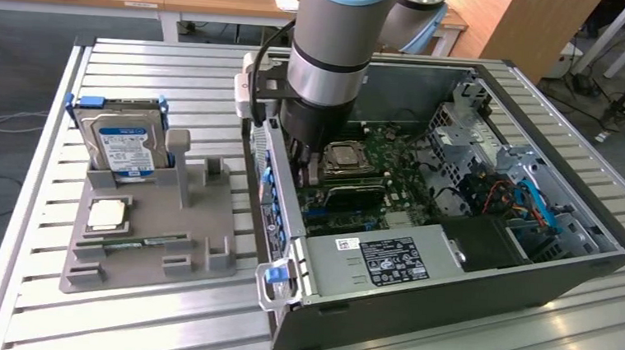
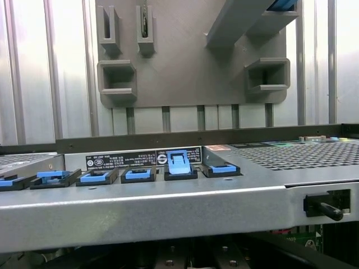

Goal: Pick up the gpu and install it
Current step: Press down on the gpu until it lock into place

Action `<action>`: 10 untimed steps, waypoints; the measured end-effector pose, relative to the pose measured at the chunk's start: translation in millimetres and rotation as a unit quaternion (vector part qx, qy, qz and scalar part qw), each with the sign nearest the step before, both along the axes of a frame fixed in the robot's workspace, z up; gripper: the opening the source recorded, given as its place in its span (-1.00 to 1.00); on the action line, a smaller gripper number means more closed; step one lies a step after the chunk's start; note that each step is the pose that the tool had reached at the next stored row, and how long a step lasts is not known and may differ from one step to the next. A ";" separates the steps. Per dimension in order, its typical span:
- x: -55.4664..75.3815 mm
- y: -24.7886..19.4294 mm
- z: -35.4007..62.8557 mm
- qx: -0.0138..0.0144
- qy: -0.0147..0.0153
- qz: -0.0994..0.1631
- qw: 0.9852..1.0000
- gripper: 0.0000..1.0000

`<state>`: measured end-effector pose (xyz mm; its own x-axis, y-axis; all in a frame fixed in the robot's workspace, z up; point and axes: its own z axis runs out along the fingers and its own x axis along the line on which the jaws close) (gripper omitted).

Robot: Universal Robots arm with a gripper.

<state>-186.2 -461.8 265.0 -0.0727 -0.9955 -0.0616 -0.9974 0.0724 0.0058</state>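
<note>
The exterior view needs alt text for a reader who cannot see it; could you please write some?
A robot arm reaches down into an open computer case above its motherboard. On the exterior view's left, a grey holder carries a hard drive.

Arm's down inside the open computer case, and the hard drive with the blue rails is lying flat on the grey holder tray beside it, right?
Not quite. The arm does reach down into the open computer case, but the hard drive with the blue rails is not lying flat: it stands upright on edge in a slot of the grey holder tray. The exterior view shows it, at the tray's far end.
</note>
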 end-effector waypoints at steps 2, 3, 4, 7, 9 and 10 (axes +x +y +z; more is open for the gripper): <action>0.0 0.0 -0.1 0.000 0.000 0.000 1.000 -0.79; 0.0 0.0 -0.4 0.000 0.000 0.000 1.000 -0.79; 0.0 0.0 -0.8 0.000 0.000 0.000 1.000 -0.79; -0.1 0.0 -1.1 0.000 0.000 0.000 1.000 -0.79; 0.0 0.0 -1.4 0.000 0.000 0.000 1.000 -0.79; 0.0 0.0 -1.6 0.000 0.000 0.000 1.000 -0.79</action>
<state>-186.2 -461.8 263.5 -0.0727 -0.9954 -0.0617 -0.9974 0.0725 0.0058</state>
